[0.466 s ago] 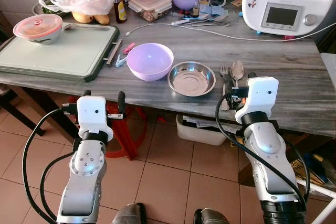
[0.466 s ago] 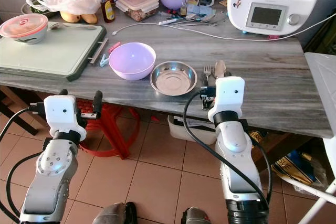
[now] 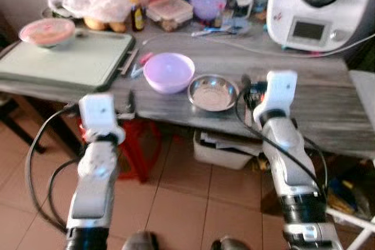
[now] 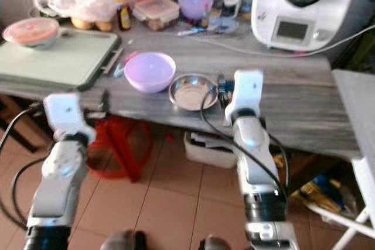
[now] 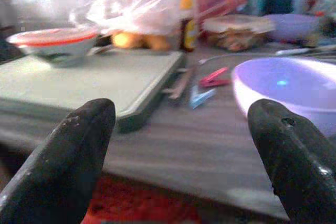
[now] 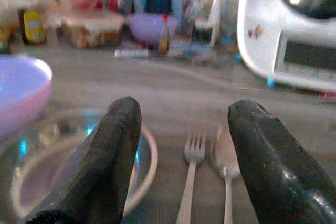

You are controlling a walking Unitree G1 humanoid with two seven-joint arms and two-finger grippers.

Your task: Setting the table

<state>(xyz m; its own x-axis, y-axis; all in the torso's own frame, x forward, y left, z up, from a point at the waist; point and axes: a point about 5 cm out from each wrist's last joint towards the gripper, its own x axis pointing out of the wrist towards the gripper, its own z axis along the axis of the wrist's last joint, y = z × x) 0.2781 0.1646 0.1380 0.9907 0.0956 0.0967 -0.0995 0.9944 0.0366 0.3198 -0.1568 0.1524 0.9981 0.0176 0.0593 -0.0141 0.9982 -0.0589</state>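
Fork and spoon lie beside the steel bowl on the desk. Right hand hovers over them, fingers apart. Left hand fingers apart.

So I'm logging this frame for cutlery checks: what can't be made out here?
- Fork and spoon: handles cut off by the right wrist view's bottom edge; in the eye views the right tool covers them.
- Back-row clutter: blurred.
- Lidded bowl: contents hidden by its lid.
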